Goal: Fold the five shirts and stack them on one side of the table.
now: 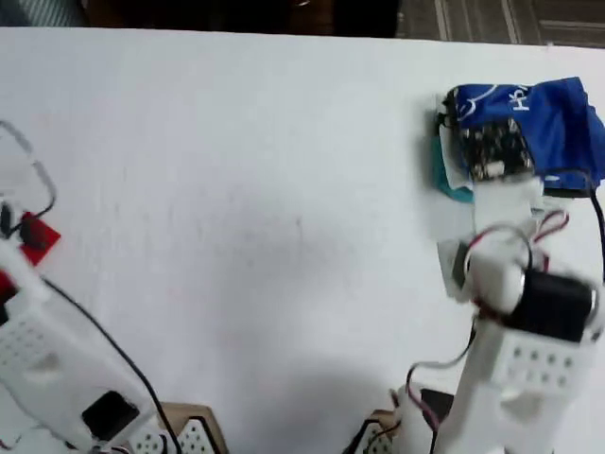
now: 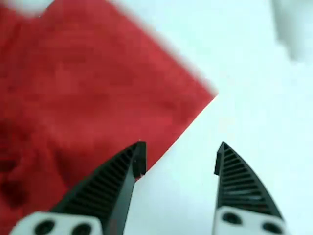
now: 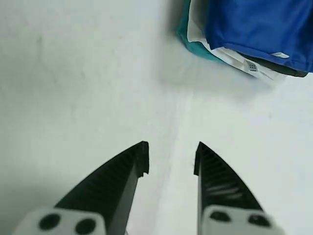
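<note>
At upper right sits the stack point(image 1: 544, 123), right gripper point(image 3: 170, 149) near it, slightly parted, empty. At far left, left gripper point(image 2: 182, 147) spreads wide over the edge of the red shirt point(image 2: 78, 93).

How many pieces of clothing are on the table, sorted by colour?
Red shirt: 1
Blue shirt: 1
White shirt: 1
Teal shirt: 1
Dark shirt, just an edge showing under the blue one: 1
Total: 5. Four are stacked together and the red one lies apart.
</note>
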### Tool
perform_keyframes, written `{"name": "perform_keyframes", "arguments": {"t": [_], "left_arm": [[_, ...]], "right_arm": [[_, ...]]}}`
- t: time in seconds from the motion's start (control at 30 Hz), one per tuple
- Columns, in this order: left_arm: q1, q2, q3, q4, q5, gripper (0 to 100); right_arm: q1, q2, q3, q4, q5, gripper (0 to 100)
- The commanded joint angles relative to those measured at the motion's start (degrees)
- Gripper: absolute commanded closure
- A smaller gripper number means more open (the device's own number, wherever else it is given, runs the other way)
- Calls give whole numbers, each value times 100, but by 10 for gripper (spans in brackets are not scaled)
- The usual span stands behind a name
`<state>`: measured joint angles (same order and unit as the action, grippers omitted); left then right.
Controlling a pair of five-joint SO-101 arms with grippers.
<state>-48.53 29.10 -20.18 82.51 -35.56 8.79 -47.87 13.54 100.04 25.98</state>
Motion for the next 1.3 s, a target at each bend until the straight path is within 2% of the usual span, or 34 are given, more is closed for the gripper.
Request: {"name": "perform_keyframes", "arguments": {"t": [0.0,0.07,0.27,0.67,0.8,0.97,1.27], "left_arm": [[554,334,-532,35,229,754],[686,703,-804,35,273,755],[695,1749,-1912,255,466,755],[369,2514,-4031,1890,457,755],[193,2365,-4312,1969,440,755],[-193,2365,-4154,1934,-123,755],[-1486,2409,-4708,1811,-1143,755]], "right_arm": [[-13,-673,141,84,53,839],[-4,-954,229,92,79,839],[4,-1657,782,110,862,839],[-31,-1930,1785,-101,888,839],[-31,-1930,1943,-198,870,839],[-22,-1947,2101,-198,879,839],[-31,-1930,2101,-251,888,839]]}}
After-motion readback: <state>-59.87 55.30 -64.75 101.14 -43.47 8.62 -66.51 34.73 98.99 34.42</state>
